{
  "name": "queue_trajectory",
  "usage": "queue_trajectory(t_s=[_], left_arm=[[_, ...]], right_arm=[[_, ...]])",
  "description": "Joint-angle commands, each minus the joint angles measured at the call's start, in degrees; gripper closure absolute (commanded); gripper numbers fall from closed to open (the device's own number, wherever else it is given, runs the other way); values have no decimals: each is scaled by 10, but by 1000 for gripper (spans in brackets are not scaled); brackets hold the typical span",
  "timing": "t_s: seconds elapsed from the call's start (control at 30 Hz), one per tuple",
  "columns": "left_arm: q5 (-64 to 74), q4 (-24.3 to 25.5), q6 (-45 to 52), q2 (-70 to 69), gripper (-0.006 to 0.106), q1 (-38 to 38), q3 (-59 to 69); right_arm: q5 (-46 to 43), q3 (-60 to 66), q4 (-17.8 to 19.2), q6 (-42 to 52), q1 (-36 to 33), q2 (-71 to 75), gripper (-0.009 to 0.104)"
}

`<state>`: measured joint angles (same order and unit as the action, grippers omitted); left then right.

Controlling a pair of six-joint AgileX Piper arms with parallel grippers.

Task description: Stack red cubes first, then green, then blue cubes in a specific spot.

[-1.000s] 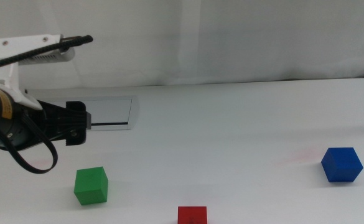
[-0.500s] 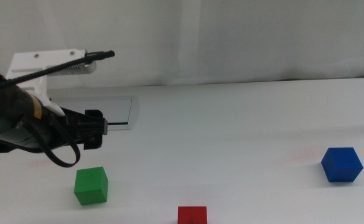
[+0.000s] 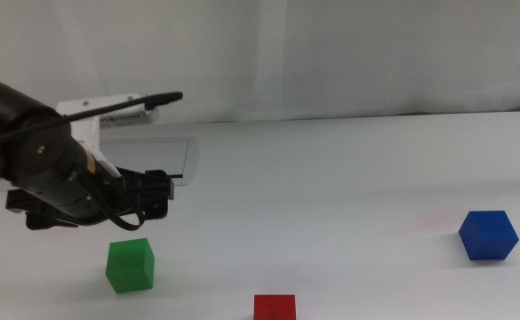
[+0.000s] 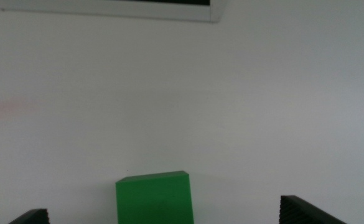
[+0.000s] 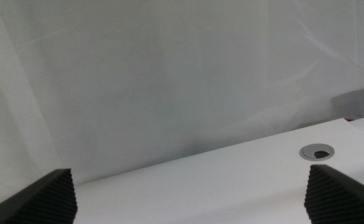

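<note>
Your desk (image 3: 331, 178) is white, with a curtain behind its far edge. The left claw (image 3: 157, 191) hangs above the left part of the desk, spread wide and holding nothing — in the wrist view its jaw tips sit at either side with the green cube (image 4: 154, 198) on the desk between them, untouched. The red cube (image 3: 275, 308) sits at the near edge, about midway; the blue cube (image 3: 488, 235) lies toward the right edge. The right claw (image 5: 188, 196) shows only in its own wrist view — spread wide, empty.
</note>
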<state>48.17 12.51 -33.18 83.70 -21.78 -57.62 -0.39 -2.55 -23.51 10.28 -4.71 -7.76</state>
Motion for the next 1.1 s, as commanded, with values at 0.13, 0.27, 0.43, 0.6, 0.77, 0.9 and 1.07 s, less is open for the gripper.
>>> queue_trajectory(t_s=[0.13, 0.27, 0.43, 0.6, 0.77, 0.9, 1.07], left_arm=[[-8, -13, 0, 42, 8, 13, 1], [-15, -15, 2, 58, 8, 13, 4], [-52, -25, -9, 69, 8, 13, 55], [-120, -25, -23, 69, 8, 13, 105], [-150, -25, -23, 71, 8, 13, 110], [-165, -37, -24, 82, 8, 27, 110], [-166, -45, -4, 103, 8, 55, 110]], right_arm=[[-4, 2, 4, 4, 3, 2, -8], [-4, 2, 4, 4, 3, 2, -8], [-4, 2, 4, 4, 3, 2, -8], [-4, 2, 4, 4, 3, 2, -8], [-4, 2, 4, 4, 3, 2, -8], [-4, 2, 4, 4, 3, 2, -8], [-4, 2, 4, 4, 3, 2, -8]])
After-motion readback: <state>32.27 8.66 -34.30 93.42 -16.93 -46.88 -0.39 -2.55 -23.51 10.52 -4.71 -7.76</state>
